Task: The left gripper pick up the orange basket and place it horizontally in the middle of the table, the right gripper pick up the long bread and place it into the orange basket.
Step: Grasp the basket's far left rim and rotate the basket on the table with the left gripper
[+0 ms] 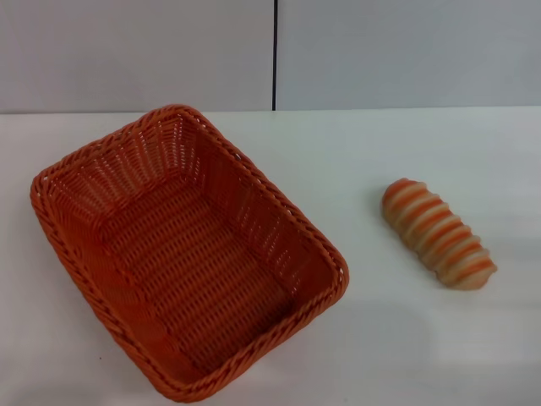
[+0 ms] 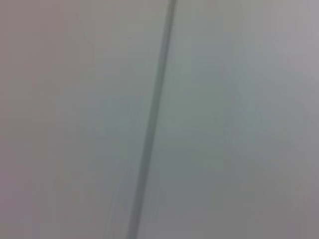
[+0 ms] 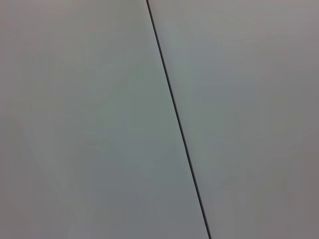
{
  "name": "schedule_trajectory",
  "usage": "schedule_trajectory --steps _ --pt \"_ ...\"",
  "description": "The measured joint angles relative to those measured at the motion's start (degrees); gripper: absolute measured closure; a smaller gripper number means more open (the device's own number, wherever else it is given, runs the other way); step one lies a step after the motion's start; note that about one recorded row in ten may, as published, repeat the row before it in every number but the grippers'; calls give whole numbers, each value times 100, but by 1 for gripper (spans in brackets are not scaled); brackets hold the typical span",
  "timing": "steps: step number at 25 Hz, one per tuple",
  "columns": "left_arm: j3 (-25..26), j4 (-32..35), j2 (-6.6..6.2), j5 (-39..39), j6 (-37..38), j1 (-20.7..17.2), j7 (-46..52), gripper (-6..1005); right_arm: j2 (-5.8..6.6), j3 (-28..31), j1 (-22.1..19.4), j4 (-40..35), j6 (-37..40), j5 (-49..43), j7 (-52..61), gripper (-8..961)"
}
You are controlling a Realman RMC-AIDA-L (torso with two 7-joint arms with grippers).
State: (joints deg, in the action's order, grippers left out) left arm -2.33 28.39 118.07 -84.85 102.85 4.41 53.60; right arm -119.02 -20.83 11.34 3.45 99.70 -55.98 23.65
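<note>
The orange basket (image 1: 182, 254) sits on the left half of the white table (image 1: 380, 355), turned diagonally, with its long side running from back left to front right. It is empty. The long bread (image 1: 437, 233), striped orange-brown and cream, lies on the table's right side, well apart from the basket. Neither gripper shows in the head view. Both wrist views show only a plain grey wall with a dark seam.
A grey wall with a vertical dark seam (image 1: 274, 55) stands behind the table's far edge. Bare tabletop lies between the basket and the bread and in front of the bread.
</note>
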Motion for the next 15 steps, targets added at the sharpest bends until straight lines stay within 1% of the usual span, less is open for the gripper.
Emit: schedule_trajectory --steps 1,2,3,4,8,9,10,12,14,15 --pt "0 0 0 0 0 0 0 221 2 1 6 -7 -1 0 0 536" --pt "-133 378 2 5 81 11 367 213 2 1 8 -13 -2 0 0 535" --pt "-545 1166 16 1 123 25 1014 204 2 1 9 -18 -2 0 0 534" --pt "-855 1587 19 1 88 23 1308 195 2 1 13 -19 -3 0 0 534" --pt "-1725 2940 26 -89 -246 -15 2268 195 2 1 40 -21 -11 0 -8 531" --pt "-2040 3663 26 -344 -450 6 2804 195 2 1 49 -21 -13 0 -5 530" --pt "-2040 3663 26 -344 -450 6 2804 195 2 1 49 -21 -13 0 -5 529" --pt "-2249 4184 23 -637 -574 69 3195 195 1 1 56 -21 -13 0 9 528" --pt "-2481 4832 27 -1079 -665 219 3552 195 1 0 63 -21 -13 -1 17 526" --pt "-2481 4832 27 -1079 -665 219 3552 195 1 0 63 -21 -13 -1 17 525"
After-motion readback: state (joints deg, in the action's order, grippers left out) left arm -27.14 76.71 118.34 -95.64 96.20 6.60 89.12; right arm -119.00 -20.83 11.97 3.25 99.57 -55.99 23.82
